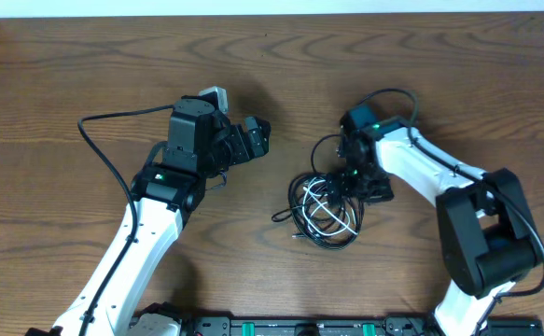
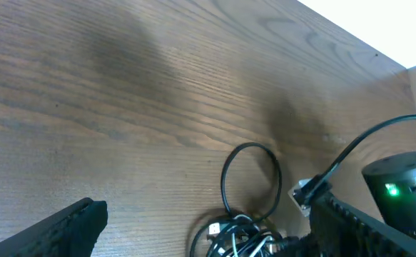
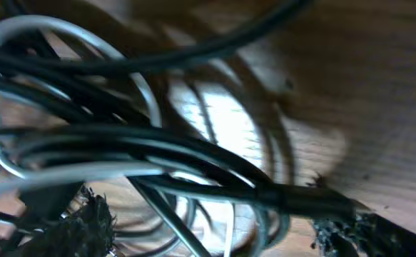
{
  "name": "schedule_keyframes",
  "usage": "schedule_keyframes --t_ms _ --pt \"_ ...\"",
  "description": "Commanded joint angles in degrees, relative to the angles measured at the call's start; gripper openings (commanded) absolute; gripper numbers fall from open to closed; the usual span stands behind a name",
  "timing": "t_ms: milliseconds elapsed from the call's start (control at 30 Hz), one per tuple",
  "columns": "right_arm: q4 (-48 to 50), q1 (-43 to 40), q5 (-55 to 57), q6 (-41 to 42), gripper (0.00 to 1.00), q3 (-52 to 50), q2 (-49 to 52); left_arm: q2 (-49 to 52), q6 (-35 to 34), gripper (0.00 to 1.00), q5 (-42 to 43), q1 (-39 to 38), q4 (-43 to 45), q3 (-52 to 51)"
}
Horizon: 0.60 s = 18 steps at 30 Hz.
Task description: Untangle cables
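The cables [image 1: 323,213] lie in one tangled heap of black and white cords right of the table's middle. My right gripper [image 1: 354,183] is down at the heap's upper right edge. In the right wrist view its fingertips [image 3: 86,223] stand wide apart, open, with black cables [image 3: 193,153] and a white cable [image 3: 58,173] crossing the gap [image 3: 218,228]. My left gripper [image 1: 257,138] hangs open to the left of the heap, apart from it. The left wrist view shows both of its fingers [image 2: 61,230] and the tangle [image 2: 240,237] with a black loop [image 2: 250,178] sticking out.
The left arm's own black wire [image 1: 104,149] arcs over the table at the left. The right arm's wire [image 1: 388,98] loops above its wrist. A black rail [image 1: 281,327] runs along the front edge. The table's far edge [image 1: 272,15] meets a white wall.
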Motion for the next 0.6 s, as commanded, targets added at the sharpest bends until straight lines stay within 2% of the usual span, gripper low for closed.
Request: schedule_keyframes --t_ms 0,133,300,433,567 --pt "-0.5 2.1 6.8 6.7 0.84 -0.6 3.7 0.2 0.6 0.97 0.6 -0.1 0.0 1.4" --pt "-2.6 2.4 13.0 12.1 0.85 -0.6 4.6 0.2 0.5 0.97 0.6 -0.1 0.0 1.4" --pt "-3.7 2.1 9.7 12.2 0.79 0.5 3.5 0.2 0.6 0.97 0.6 -0.1 0.0 1.4" --pt "-6.8 1.2 9.5 14.1 0.77 2.1 -0.8 0.2 0.6 0.97 0.6 -0.1 0.0 1.4" --pt "-8.6 0.1 9.2 19.3 0.79 2.8 -10.1 0.2 0.5 0.97 0.6 -0.1 0.0 1.4"
